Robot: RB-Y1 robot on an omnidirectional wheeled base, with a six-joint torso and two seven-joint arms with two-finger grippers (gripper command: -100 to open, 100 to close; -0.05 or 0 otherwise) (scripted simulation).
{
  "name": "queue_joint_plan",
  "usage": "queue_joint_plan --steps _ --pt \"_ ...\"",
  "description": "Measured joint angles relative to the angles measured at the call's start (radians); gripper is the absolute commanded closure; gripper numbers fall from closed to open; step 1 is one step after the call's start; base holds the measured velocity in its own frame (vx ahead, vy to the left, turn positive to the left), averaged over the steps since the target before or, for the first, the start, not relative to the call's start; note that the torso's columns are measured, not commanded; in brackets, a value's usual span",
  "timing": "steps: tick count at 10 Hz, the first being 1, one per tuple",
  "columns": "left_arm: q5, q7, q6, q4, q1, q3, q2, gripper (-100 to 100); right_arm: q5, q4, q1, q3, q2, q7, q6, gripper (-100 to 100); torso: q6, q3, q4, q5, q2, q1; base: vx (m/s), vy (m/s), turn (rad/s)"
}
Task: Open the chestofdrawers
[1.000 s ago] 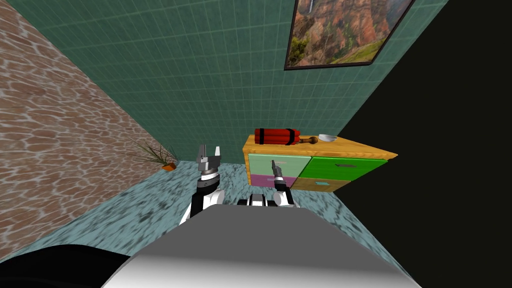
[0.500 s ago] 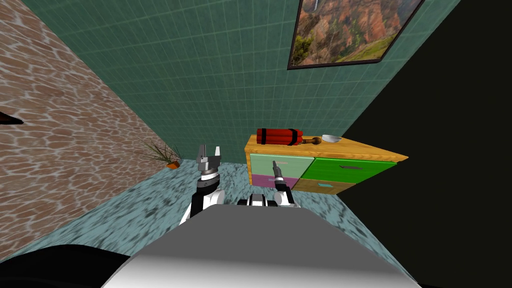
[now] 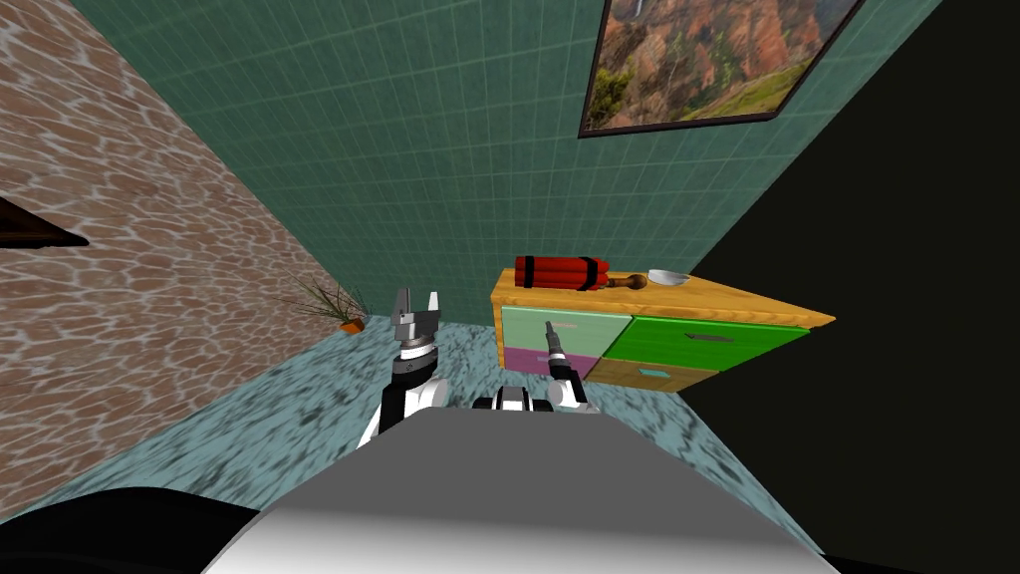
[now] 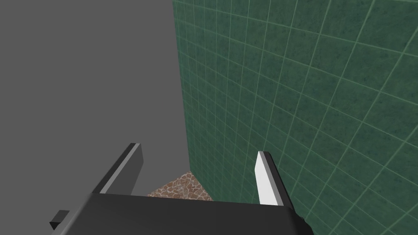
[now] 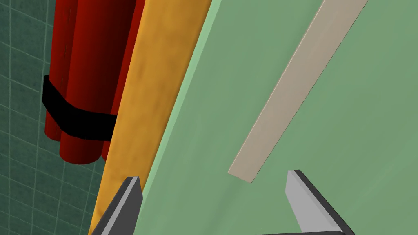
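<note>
Since the frame one second ago, the head camera has swung: the framed landscape picture (image 3: 712,60) and the chest of drawers (image 3: 657,334) sit further right, and a dark shape (image 3: 35,229) on the brick wall (image 3: 120,249) has entered at the left edge. Both grippers keep their places above the chest wedge.

Head view: the chest of drawers stands against the green tiled wall (image 3: 398,149), beside a black area on the right. Its wooden top (image 3: 737,299) carries a red bundle of sticks with black bands (image 3: 561,272), a wooden-handled item (image 3: 626,282) and a white bowl (image 3: 667,277). Four drawer fronts are visible: a pale green drawer (image 3: 563,331), bright green drawer (image 3: 702,342), pink drawer (image 3: 528,361) and orange drawer (image 3: 652,374). The right gripper (image 3: 548,329) is raised before the pale green drawer. The left gripper (image 3: 416,304) is held up well left of the chest, fingers apart. A potted plant (image 3: 334,304) stands on the floor in the corner.

Left wrist view: the left gripper's fingers stand spread, holding nothing.

Right wrist view: the fingers are spread and empty, facing the pale green drawer front. The near end of its beige bar handle (image 5: 292,85) lies just ahead of the fingertips, between them, not touched. Beyond the drawer's edge run the wooden top and the red bundle.
</note>
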Motion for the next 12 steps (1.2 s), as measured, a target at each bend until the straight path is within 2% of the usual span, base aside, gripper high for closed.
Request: queue_joint_plan --steps 7,10,12 --pt "0.000 0.000 0.000 0.000 0.000 0.000 0.000 0 -0.125 0.097 -0.056 0.047 -0.054 -0.181 -0.009 -100 0.000 0.000 0.000 0.000 0.000 0.000 -0.004 0.016 0.050" --pt "0.000 0.000 0.000 0.000 0.000 0.000 0.000 0 -0.166 0.133 -0.078 0.063 -0.074 -0.239 -0.012 -100 0.000 0.000 0.000 0.000 0.000 -0.001 -0.001 0.008 0.019" --pt "0.000 0.000 0.000 0.000 0.000 0.000 0.000 0 -0.175 0.127 -0.087 0.053 -0.076 -0.234 0.003 -100 0.000 -0.001 0.000 0.000 -0.003 0.000 0.043 0.001 -0.012"
